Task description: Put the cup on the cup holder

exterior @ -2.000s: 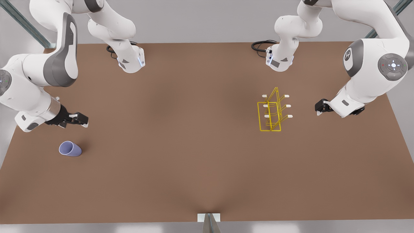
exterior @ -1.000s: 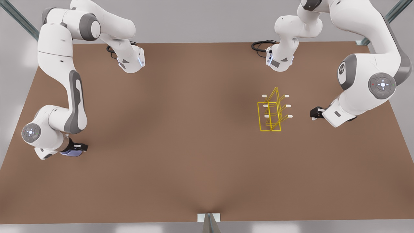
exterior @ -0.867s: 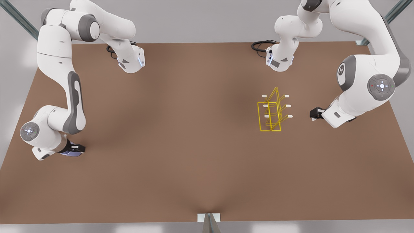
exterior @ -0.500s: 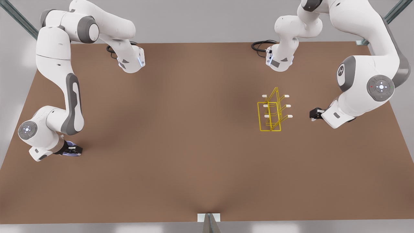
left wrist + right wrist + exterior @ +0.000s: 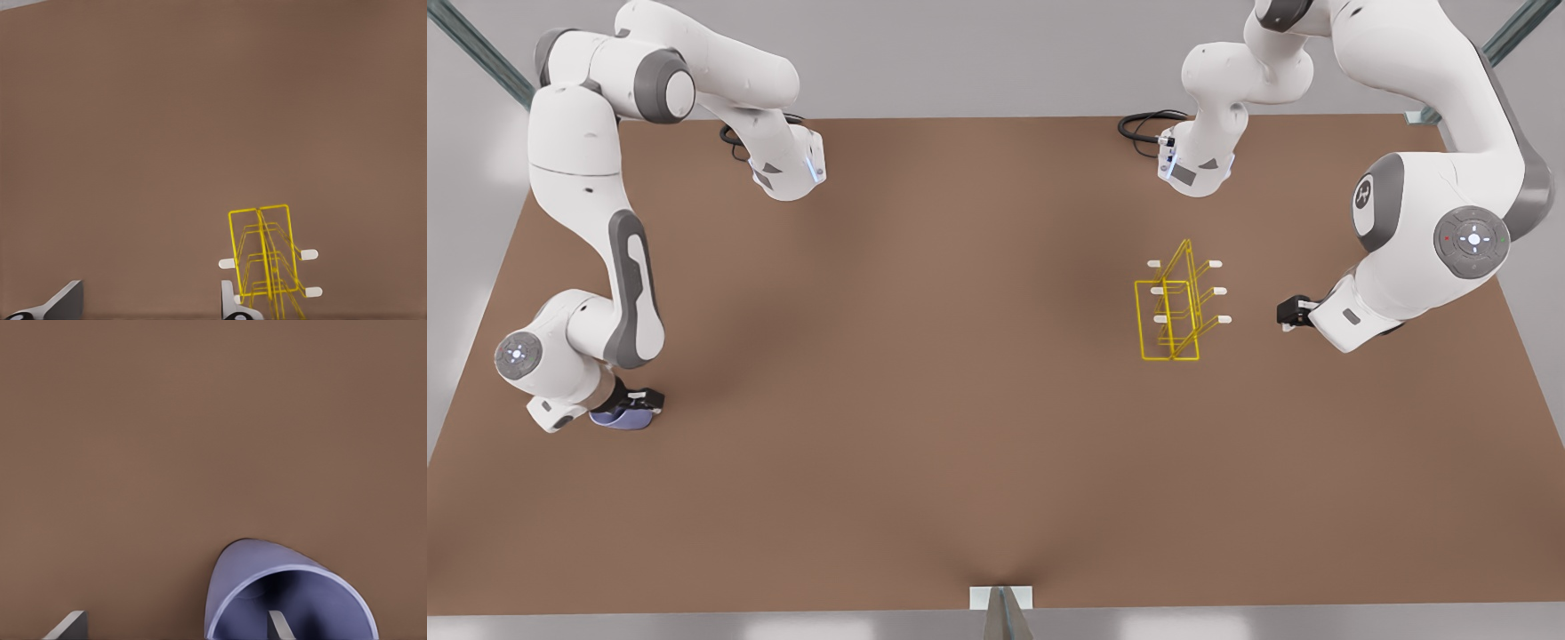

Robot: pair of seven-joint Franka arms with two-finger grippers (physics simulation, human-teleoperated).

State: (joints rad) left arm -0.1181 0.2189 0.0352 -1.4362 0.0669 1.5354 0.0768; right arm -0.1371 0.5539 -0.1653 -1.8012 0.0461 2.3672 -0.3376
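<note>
The left wrist view looks across a plain brown worktop (image 5: 167, 120). The cup holder (image 5: 263, 257) stands on it, a thin yellow wire frame seen nearly end-on, its rectangular loops nested one behind another. Short white-tipped pegs (image 5: 309, 255) stick out sideways from both of its sides. Two pale grey fingertips (image 5: 63, 303) of the left end effector (image 5: 147, 307) show well apart from each other, nothing between them; one fingertip sits just beside the holder's foot.

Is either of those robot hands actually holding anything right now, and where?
Nothing yet. The right gripper is open astride the cup's rim wall, one finger inside; the left gripper is open and empty.
</note>
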